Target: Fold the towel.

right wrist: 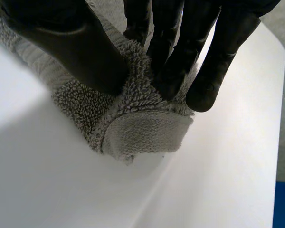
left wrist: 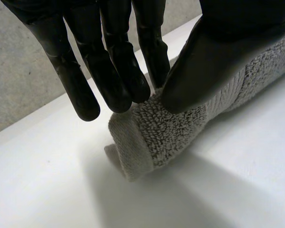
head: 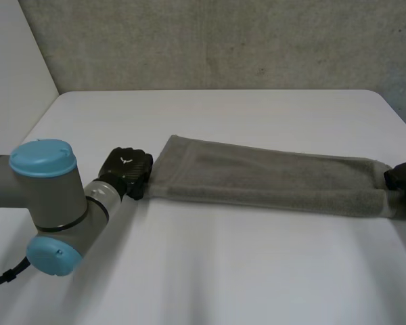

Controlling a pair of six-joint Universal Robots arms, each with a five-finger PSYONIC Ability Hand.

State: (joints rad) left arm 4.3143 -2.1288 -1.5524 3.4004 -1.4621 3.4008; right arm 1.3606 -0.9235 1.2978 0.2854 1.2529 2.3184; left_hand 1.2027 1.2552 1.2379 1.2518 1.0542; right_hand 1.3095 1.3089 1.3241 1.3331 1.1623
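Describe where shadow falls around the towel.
Left wrist view: soft shadow on the table under the towel end the left hand pinches. Right wrist view: likewise under the end in the right hand. Head view: faint shade along the towel's near edge.

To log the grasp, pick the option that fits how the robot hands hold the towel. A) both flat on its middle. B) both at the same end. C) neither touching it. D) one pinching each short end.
D: the left robot hand pinches one end of the towel between thumb and fingers, the right robot hand the opposite end.
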